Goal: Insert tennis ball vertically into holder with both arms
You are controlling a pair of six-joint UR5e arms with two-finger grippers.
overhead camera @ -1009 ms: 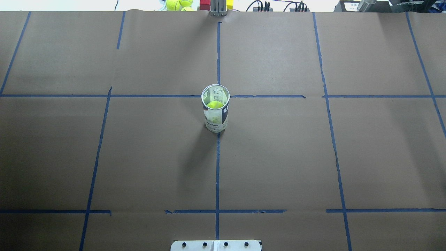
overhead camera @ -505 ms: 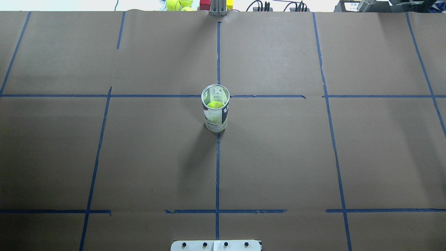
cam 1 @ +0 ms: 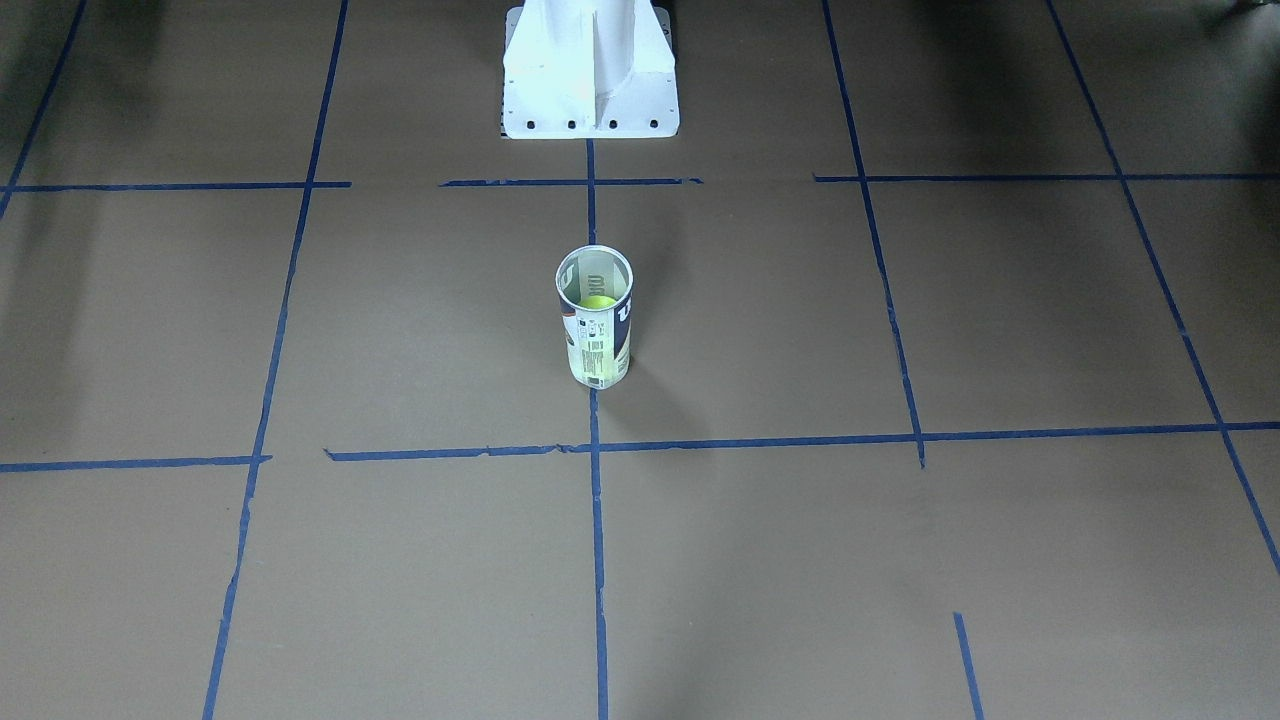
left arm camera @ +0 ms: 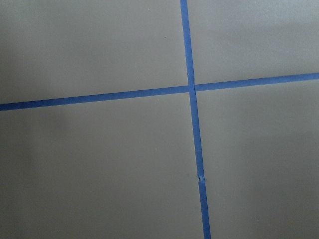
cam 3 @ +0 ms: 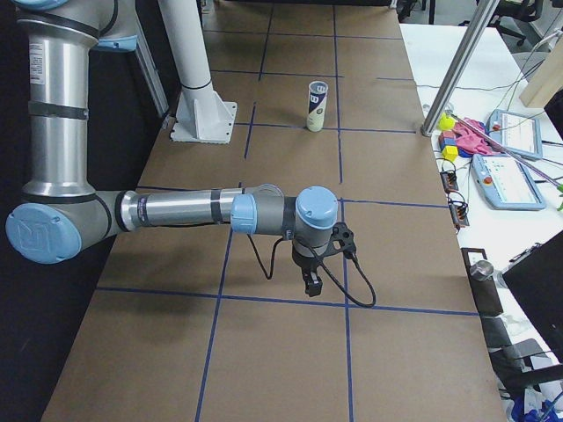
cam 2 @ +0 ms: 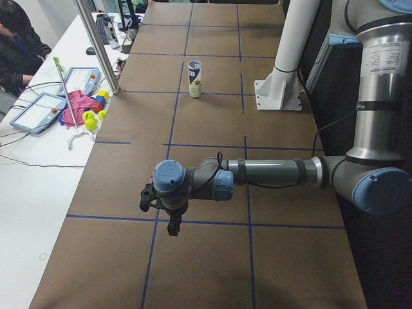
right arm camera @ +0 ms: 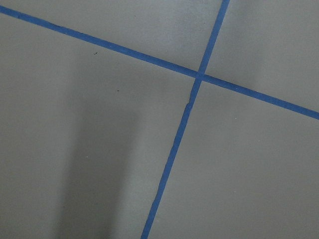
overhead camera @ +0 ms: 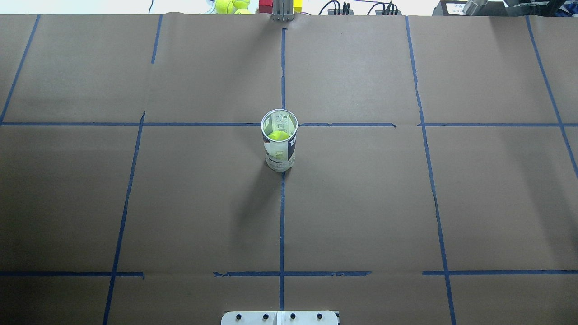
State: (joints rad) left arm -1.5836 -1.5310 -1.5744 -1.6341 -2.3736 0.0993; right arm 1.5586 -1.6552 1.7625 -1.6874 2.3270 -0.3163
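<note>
The holder [overhead camera: 279, 149], a clear can with a white and navy label, stands upright with its mouth open at the table's middle. It also shows in the front-facing view [cam 1: 594, 345] and both side views [cam 2: 195, 78] [cam 3: 316, 105]. A yellow-green tennis ball [overhead camera: 278, 135] [cam 1: 599, 301] lies inside it. My left gripper [cam 2: 172, 228] and right gripper [cam 3: 310, 283] hang over the table's two ends, far from the holder. They show only in the side views, so I cannot tell whether they are open or shut. Both wrist views show only brown paper and blue tape.
The white pedestal base [cam 1: 590, 100] [overhead camera: 280, 317] stands at the robot's edge of the table. Loose tennis balls [overhead camera: 230, 6] and coloured blocks [overhead camera: 265, 5] lie beyond the far edge. A person [cam 2: 19, 45], tablets [cam 2: 38, 109] and a metal post [cam 2: 96, 45] are at the side bench.
</note>
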